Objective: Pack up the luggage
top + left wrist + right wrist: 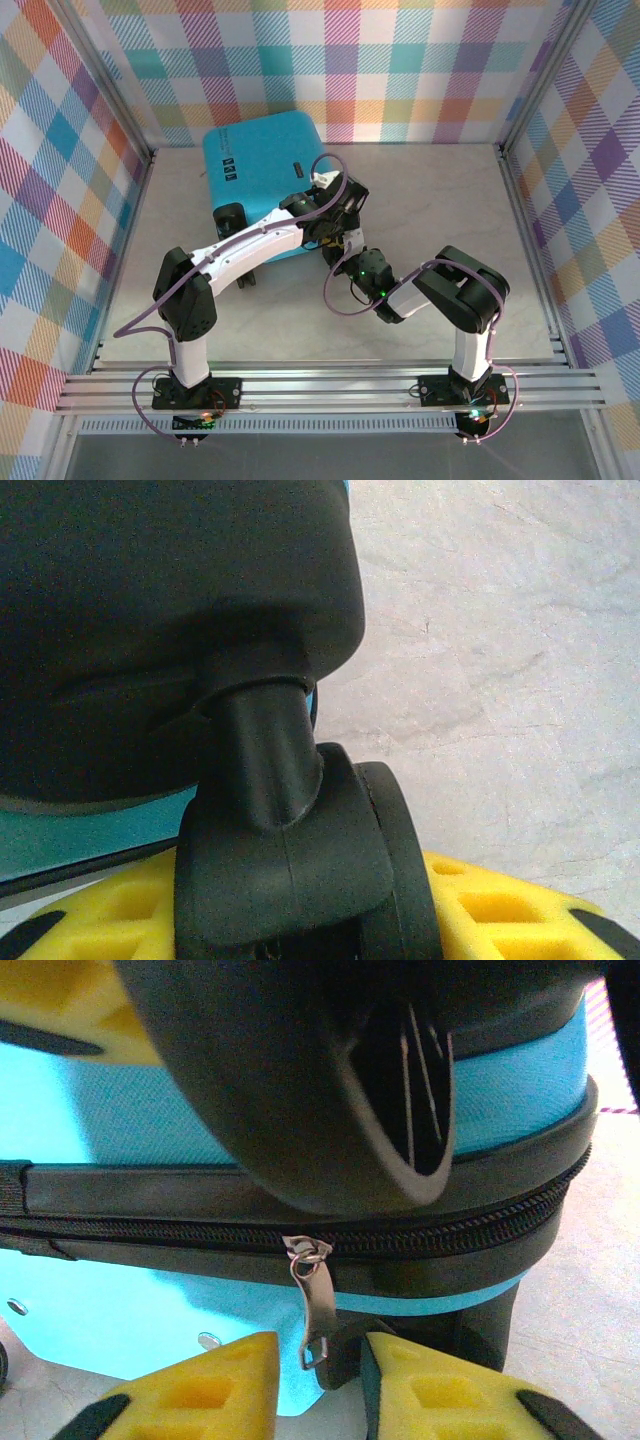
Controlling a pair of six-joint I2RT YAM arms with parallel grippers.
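The luggage (255,160) is a turquoise hard-shell suitcase lying closed at the back left of the table. Both grippers are at its near right corner. My left gripper (300,930) is shut on a black caster wheel (300,860), which sits between the yellow pads (90,920). My right gripper (320,1380) stands narrowly open around the metal zipper pull (318,1305) hanging from the black zipper band (150,1210). The pull's metal end hangs nearer the left pad, while a wider gap shows at the right pad.
The pale tabletop (430,210) stretches to the right of the suitcase. Checked walls with metal rails (525,230) close in the table. Two more black wheels (231,215) show on the suitcase's near left side. The arms cross close together by the corner.
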